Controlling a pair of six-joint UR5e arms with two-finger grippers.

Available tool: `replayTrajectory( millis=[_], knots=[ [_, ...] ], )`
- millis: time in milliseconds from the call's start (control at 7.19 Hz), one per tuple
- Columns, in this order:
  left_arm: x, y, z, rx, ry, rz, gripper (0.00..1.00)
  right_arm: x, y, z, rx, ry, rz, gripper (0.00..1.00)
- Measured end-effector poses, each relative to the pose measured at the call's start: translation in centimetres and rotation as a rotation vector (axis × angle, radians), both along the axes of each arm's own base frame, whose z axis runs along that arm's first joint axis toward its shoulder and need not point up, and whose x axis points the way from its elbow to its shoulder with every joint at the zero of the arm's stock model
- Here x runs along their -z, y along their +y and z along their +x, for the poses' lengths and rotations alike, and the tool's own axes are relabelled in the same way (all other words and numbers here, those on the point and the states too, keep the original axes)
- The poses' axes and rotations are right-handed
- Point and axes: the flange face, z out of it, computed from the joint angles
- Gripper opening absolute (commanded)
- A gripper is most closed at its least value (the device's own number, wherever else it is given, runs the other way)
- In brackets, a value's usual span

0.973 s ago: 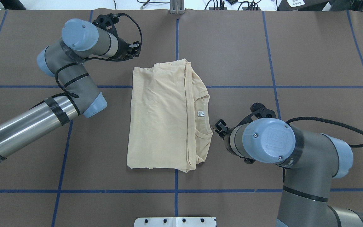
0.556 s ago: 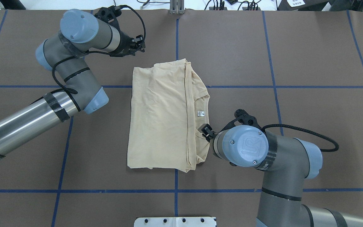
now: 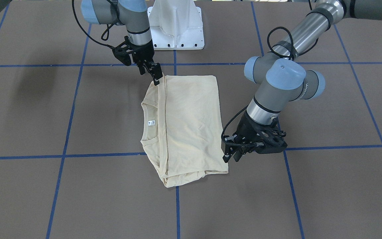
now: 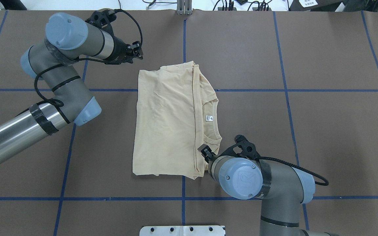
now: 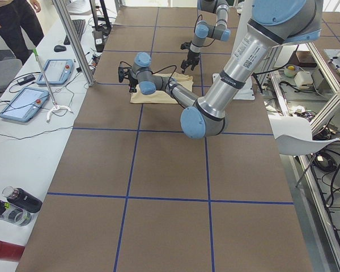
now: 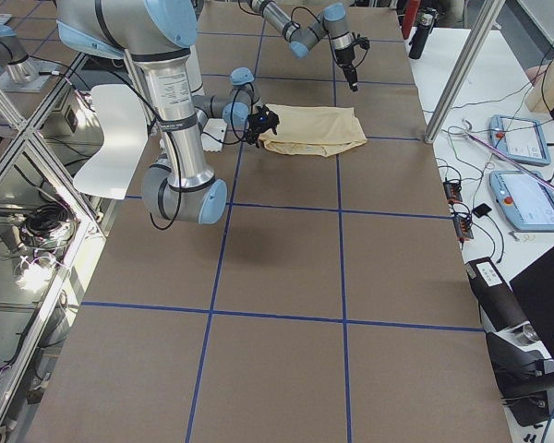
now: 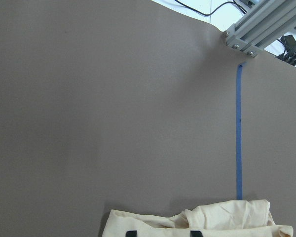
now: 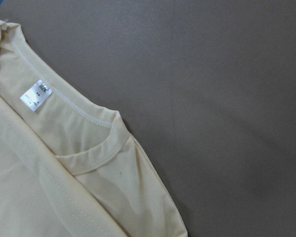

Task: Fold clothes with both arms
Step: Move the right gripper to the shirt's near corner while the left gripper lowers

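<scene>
One cream-yellow shirt lies folded into a long block in the middle of the brown table, and two arms reach toward it.

The left arm bends over the far side, with its one left hand above the bare table just off the shirt's far corner and not touching the cloth. In the left wrist view two black fingertips show at the bottom edge with a clear gap between them, so this hand is partly open. The shirt's rumpled end lies right in front of those tips.

The right arm comes in from the near side, and its one right hand sits at the shirt's near corner, close beside the neck opening. Its fingers are wide apart, but I cannot tell whether they touch the cloth. The right wrist view looks down on the collar, which lies a little to the side of that hand. One small white label sits a little way off from it along the neckline.

Blue tape lines cross the table beneath both hands.
</scene>
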Motion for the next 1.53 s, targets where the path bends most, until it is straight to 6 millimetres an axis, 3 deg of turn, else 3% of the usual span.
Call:
replayTrajectory(
  millis=[556,834,973,1112,1530],
  knots=[
    [0.0,0.1,0.0,0.001,-0.004,-0.006,0.47,0.6,-0.3,-1.6,-0.063,-0.044,-0.029,0.94],
    [0.1,0.1,0.0,0.001,-0.005,-0.007,0.47,0.6,-0.5,-2.7,-0.066,-0.035,-0.034,0.74],
    [0.1,0.1,-0.1,0.002,-0.005,-0.008,0.47,0.5,-0.6,-3.0,-0.066,-0.032,-0.036,0.34],
    [0.1,0.1,-0.1,0.002,-0.005,-0.008,0.47,0.3,-0.6,-3.0,-0.065,-0.028,-0.037,0.00],
    [0.1,0.1,-0.1,0.002,-0.007,-0.011,0.47,0.5,-0.3,-2.7,-0.057,-0.029,-0.040,0.00]
  ],
)
